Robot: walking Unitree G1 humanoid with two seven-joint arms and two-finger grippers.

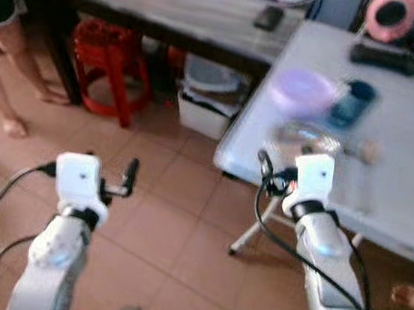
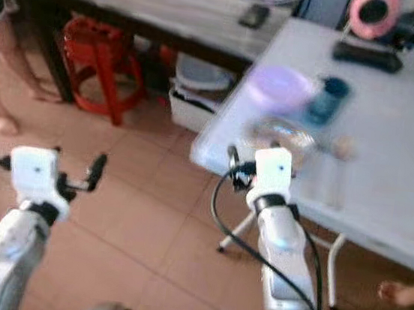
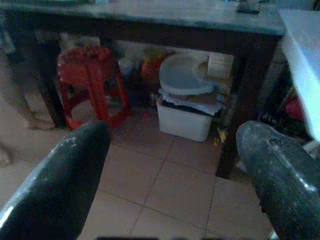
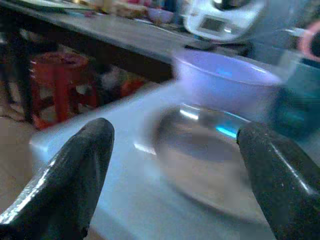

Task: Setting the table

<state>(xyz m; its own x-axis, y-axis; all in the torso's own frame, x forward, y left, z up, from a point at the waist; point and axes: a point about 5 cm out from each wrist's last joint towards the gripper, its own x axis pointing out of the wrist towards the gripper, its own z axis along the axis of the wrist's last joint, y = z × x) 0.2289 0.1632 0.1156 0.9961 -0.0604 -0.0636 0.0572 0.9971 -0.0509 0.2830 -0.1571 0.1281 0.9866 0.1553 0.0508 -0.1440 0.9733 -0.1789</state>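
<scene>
The right gripper [image 4: 172, 165], fingers spread, hovers at the white desk's [image 1: 412, 142] near-left corner facing a metal dish [image 4: 210, 160] and purple bowl [image 4: 225, 82]. The left gripper [image 3: 170, 170], also spread, faces a red stool [image 3: 90, 82] under the far wooden desk [image 1: 180, 4].

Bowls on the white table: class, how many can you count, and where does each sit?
2. A purple bowl stands near the white table's left edge, beside a teal cup. A shallow metal bowl sits just in front of it, nearer the right end effector. Blur may hide others.
</scene>
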